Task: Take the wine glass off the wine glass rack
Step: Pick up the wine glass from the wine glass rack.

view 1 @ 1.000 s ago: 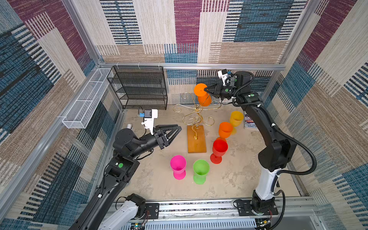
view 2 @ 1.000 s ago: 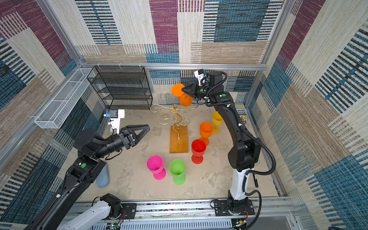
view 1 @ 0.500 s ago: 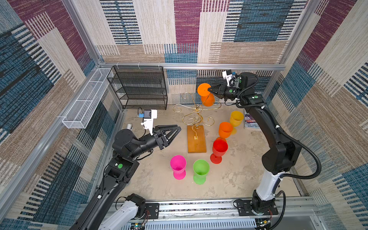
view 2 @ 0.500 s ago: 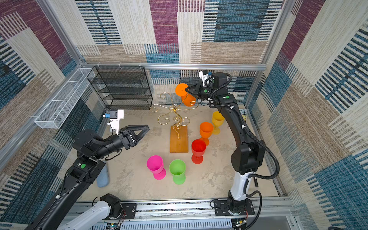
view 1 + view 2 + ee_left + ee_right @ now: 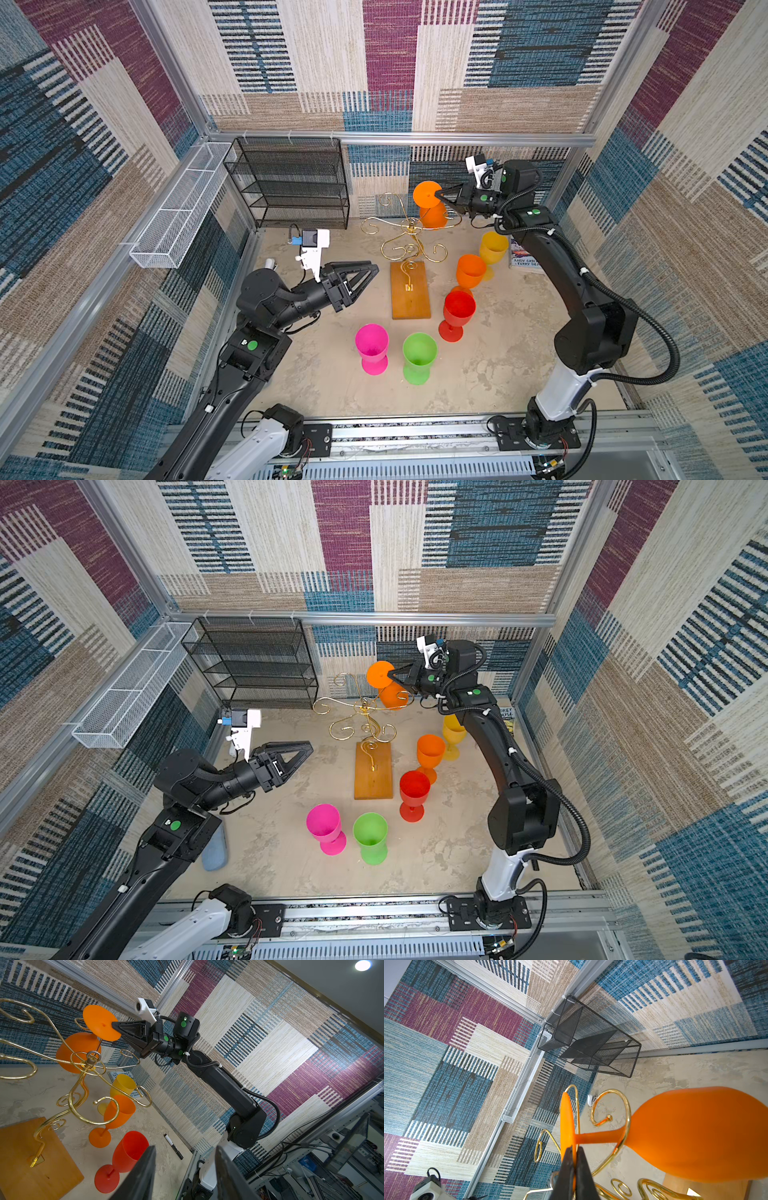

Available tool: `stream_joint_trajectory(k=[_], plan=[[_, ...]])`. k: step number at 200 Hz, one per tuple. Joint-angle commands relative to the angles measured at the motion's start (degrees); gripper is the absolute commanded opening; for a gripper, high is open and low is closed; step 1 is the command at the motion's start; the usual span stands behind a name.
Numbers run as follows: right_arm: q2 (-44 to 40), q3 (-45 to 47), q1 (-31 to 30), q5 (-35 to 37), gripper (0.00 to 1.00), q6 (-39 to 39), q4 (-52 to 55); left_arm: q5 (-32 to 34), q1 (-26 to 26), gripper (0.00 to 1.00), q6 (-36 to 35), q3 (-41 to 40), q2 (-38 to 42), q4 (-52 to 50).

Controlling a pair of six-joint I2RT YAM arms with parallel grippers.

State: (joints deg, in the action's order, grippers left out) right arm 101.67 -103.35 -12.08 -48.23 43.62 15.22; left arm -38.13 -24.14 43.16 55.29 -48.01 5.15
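Observation:
An orange wine glass point(image 5: 433, 217) point(image 5: 393, 696) hangs upside down and tilted at the back of the wine glass rack point(image 5: 410, 291) point(image 5: 373, 771), a gold wire stand on a wooden base. My right gripper point(image 5: 441, 194) point(image 5: 392, 674) point(image 5: 114, 1026) point(image 5: 574, 1151) is shut on the rim of the glass's foot disc. In the right wrist view the wine glass point(image 5: 695, 1132) has its stem still passing through a gold scroll loop of the rack point(image 5: 627, 1109). My left gripper point(image 5: 374, 270) point(image 5: 309, 748) point(image 5: 185, 1149) hovers open and empty, left of the rack's base.
Several upright glasses stand on the table: yellow point(image 5: 493, 247), orange point(image 5: 470, 270), red point(image 5: 458, 309), pink point(image 5: 371, 345), green point(image 5: 419, 355). A black mesh shelf point(image 5: 291, 183) stands at the back left and a white wire basket point(image 5: 178, 208) hangs on the left wall. A marker point(image 5: 173, 1147) lies near the right wall.
My right gripper has shifted a little to the right with the glass's foot in it, tilting the glass. The left arm has not moved.

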Motion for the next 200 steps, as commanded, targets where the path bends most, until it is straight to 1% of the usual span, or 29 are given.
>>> stream_joint_trajectory(k=[1, 44, 105, 166, 200], plan=[[0.0, -0.4, -0.8, -2.0, 0.00, 0.6, -3.5, -1.1, 0.0, 0.49, -0.6, -0.2, -0.1, 2.1], [2.2, -3.6, -2.5, -1.9, 0.00, 0.4, -2.3, -1.1, 0.0, 0.49, -0.6, -0.1, 0.1, 2.0], [6.7, -11.4, -3.3, -1.9, 0.00, 0.2, 0.6, -1.1, 0.0, 0.49, -0.9, -0.1, 0.4, 1.4], [5.4, -9.0, -3.8, -1.1, 0.00, -0.4, 0.2, -1.0, 0.0, 0.48, -1.3, 0.0, 0.1, 1.1], [5.8, -9.9, -4.7, -1.1, 0.00, -0.4, 0.5, -1.3, 0.0, 0.48, -0.8, 0.1, -0.2, 1.8]])
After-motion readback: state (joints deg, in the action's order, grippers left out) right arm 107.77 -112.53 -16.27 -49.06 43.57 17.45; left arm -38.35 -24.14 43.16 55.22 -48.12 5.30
